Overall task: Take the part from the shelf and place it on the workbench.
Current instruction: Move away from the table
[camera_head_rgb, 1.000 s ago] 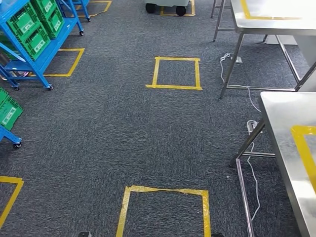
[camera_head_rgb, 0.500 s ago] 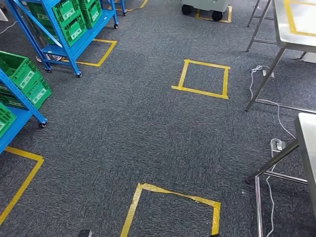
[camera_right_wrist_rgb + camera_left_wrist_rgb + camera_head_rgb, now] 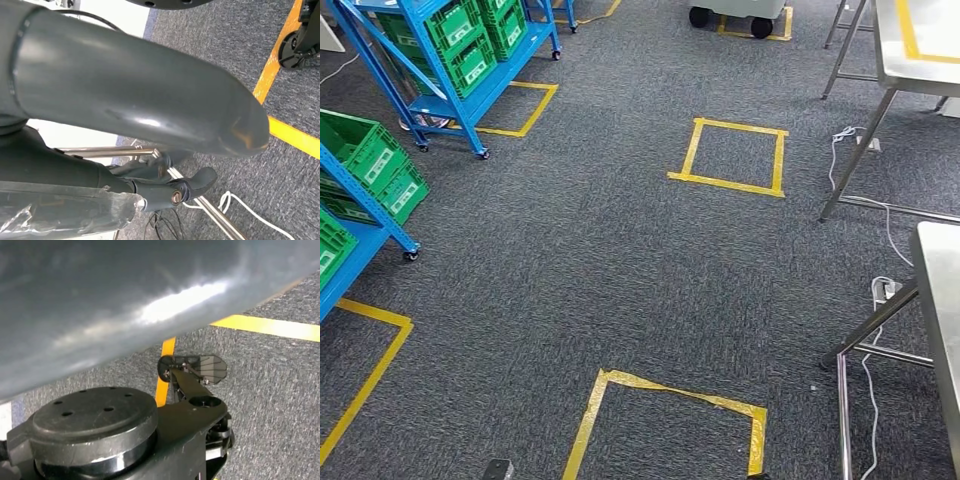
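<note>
A blue wheeled shelf stands at the far left with green bins on it. A second blue shelf with green bins sits nearer at the left edge. No part can be made out in the bins from here. The steel workbench shows as a strip at the right edge. My left hand is a blurred grey thumb close to the lens, hanging above the carpet. My right hand has its grey thumb stretched out and a dark finger apart from it, with nothing between them. Crinkled clear film lies near the wrist.
Grey carpet carries yellow tape squares, one ahead and one near my feet. Another steel table stands at the back right with white cables under the tables. A wheeled cart is at the far edge.
The whole picture has shifted: the camera has turned left, so the blue shelves come further in and the workbench slides toward the right edge. In the last half second the shift is slight.
</note>
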`<move>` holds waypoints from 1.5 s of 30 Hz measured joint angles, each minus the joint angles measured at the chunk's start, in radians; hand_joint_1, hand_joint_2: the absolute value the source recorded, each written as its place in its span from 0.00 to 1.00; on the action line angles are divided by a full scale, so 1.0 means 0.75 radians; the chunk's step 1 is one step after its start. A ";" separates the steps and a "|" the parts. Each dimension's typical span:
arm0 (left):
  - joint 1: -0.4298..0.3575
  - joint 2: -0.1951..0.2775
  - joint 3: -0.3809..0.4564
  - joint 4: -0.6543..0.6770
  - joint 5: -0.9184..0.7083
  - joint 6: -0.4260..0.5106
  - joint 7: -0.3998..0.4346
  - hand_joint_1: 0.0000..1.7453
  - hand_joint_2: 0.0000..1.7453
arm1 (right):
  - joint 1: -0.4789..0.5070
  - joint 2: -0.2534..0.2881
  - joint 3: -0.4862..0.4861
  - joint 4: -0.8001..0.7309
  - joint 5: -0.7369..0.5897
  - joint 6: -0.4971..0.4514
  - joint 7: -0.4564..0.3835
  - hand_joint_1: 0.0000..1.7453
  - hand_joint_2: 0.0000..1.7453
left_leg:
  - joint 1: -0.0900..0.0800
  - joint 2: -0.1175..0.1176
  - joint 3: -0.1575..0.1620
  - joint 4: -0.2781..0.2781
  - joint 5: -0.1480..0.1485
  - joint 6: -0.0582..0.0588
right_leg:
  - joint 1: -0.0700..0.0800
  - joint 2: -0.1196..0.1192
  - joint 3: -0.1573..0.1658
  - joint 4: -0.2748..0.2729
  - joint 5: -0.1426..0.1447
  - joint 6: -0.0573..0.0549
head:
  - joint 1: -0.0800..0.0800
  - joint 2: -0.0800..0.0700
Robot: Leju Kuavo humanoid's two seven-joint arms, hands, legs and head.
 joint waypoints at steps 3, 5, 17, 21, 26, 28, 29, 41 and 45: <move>0.000 0.007 -0.006 -0.002 -0.005 0.001 -0.001 0.00 0.00 | -0.001 0.000 -0.004 0.000 0.003 0.005 0.000 0.00 0.00 | -0.003 0.001 -0.001 -0.002 -0.005 -0.009 | -0.003 0.000 0.002 -0.006 0.000 0.006 | 0.000 0.000; 0.000 0.009 -0.011 -0.002 -0.009 0.005 0.001 0.00 0.00 | -0.003 0.000 -0.005 0.000 0.004 0.007 0.000 0.00 0.00 | 0.004 0.003 0.012 -0.025 0.006 -0.019 | -0.002 -0.003 -0.002 -0.003 -0.008 0.015 | 0.001 0.000; 0.007 0.017 -0.015 -0.002 -0.012 0.021 0.019 0.00 0.00 | -0.008 0.010 -0.017 0.000 -0.004 0.020 -0.003 0.00 0.00 | 0.017 -0.001 0.028 -0.010 -0.019 -0.073 | -0.015 0.008 -0.009 0.007 -0.006 0.039 | 0.010 0.000; 0.009 0.018 -0.015 -0.003 -0.012 0.023 0.025 0.00 0.00 | -0.008 0.014 -0.028 -0.001 -0.009 0.018 0.002 0.00 0.00 | 0.019 0.018 0.015 0.026 -0.047 -0.086 | -0.010 0.004 -0.002 0.013 -0.014 -0.008 | 0.001 0.000; 0.002 0.024 -0.023 0.000 -0.041 0.029 0.025 0.00 0.00 | -0.005 0.011 -0.023 -0.001 0.055 0.052 0.006 0.00 0.00 | 0.018 0.059 -0.184 0.395 -0.188 -0.087 | 0.001 -0.023 0.014 0.011 -0.027 -0.033 | -0.007 0.000; 0.002 0.033 -0.028 0.003 -0.049 0.031 0.026 0.00 0.00 | -0.006 0.008 -0.020 -0.001 0.073 0.068 0.006 0.00 0.00 | 0.017 0.059 -0.176 0.345 -0.117 -0.077 | 0.005 -0.026 0.026 0.011 -0.036 -0.036 | -0.007 0.000; 0.002 0.037 -0.030 0.004 -0.050 0.032 0.026 0.00 0.00 | -0.007 0.007 -0.018 -0.001 0.077 0.071 0.006 0.00 0.00 | 0.015 0.061 -0.141 0.260 -0.058 -0.070 | 0.006 -0.026 0.034 0.011 -0.043 -0.034 | -0.007 0.000; -0.004 0.063 -0.046 0.027 -0.053 0.055 0.014 0.00 0.00 | -0.009 0.006 0.001 -0.002 0.087 0.075 0.017 0.00 0.00 | 0.007 0.054 0.036 0.009 -0.053 -0.020 | 0.006 -0.028 -0.181 0.376 -0.189 0.030 | 0.006 0.000; 0.000 0.069 -0.046 0.038 -0.053 0.057 0.013 0.00 0.00 | -0.004 0.006 0.001 -0.002 0.087 0.073 0.025 0.00 0.00 | 0.006 0.044 0.103 0.008 -0.105 -0.028 | 0.006 -0.027 -0.146 0.166 0.012 0.026 | 0.008 0.000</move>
